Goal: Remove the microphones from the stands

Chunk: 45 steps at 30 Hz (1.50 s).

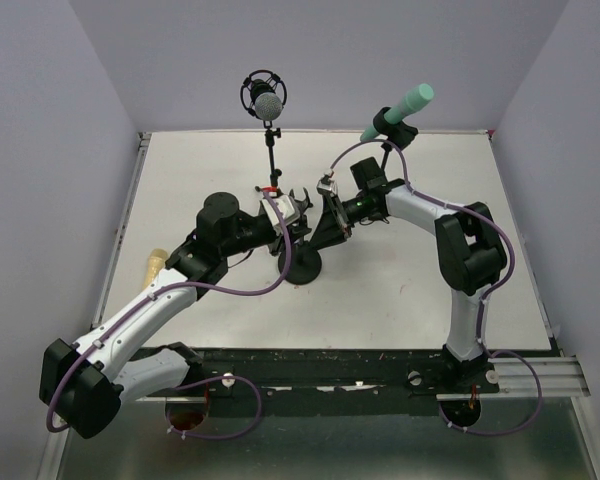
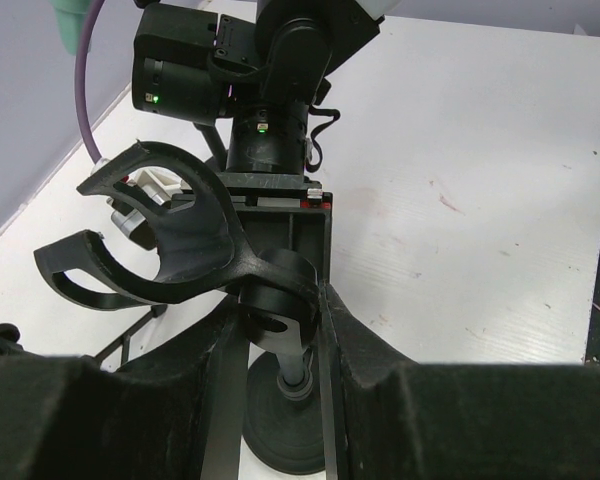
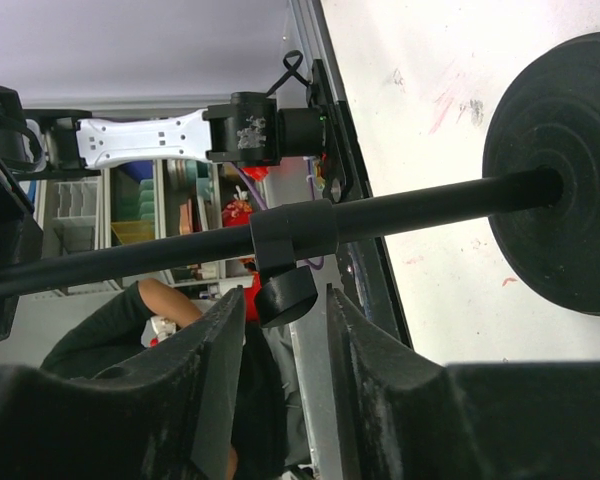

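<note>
A black stand with a round base (image 1: 300, 266) stands mid-table between both grippers. Its forked clip (image 2: 170, 240) is empty. My left gripper (image 1: 296, 216) is shut on the swivel joint (image 2: 280, 305) under that clip, with the base (image 2: 285, 425) below. My right gripper (image 1: 330, 214) is open, and the fingers (image 3: 215, 350) straddle the clamp knob (image 3: 285, 297) on the stand's pole (image 3: 410, 208) without touching it. A grey-headed microphone (image 1: 266, 98) sits in a ring mount at the back. A teal microphone (image 1: 400, 108) sits on a stand at back right.
A yellowish object (image 1: 155, 263) lies at the table's left edge, partly behind my left arm. The table (image 1: 440, 180) is white with walls on three sides. My right arm's wrist (image 2: 240, 60) is below the clip.
</note>
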Motion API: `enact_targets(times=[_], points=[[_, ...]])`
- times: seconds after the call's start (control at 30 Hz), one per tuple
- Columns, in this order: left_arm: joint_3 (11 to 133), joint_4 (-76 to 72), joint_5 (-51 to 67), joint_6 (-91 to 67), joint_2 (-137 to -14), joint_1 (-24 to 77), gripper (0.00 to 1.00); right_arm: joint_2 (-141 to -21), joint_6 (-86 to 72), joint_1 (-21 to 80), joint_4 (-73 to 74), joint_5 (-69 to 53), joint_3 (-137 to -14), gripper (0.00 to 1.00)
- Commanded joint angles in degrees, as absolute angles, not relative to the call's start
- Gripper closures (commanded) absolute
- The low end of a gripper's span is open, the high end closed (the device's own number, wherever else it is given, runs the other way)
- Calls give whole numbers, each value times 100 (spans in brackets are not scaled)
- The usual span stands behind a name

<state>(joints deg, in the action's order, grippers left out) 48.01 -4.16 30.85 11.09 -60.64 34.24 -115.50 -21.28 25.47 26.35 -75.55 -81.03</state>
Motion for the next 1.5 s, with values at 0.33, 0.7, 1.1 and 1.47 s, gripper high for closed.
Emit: enact_targets(times=[0.33,0.7,1.1,1.47], points=[[4930,-642,2900,748,-5757,3445,100,-11540,-1987,2663,2812,-7594,-8253,91],[4790,-185,2742,501,-5406,3296,100,-11364,-766,3015,3665,-7041,-8806,99],[4316,-360,2803,-483,-5186,2479,100,-11084,597,3313,3545,-6285,-9212,99],[4131,-290,3515,-615,-5098,2197,100,-8703,5012,4297,-336,-4449,-6114,99]])
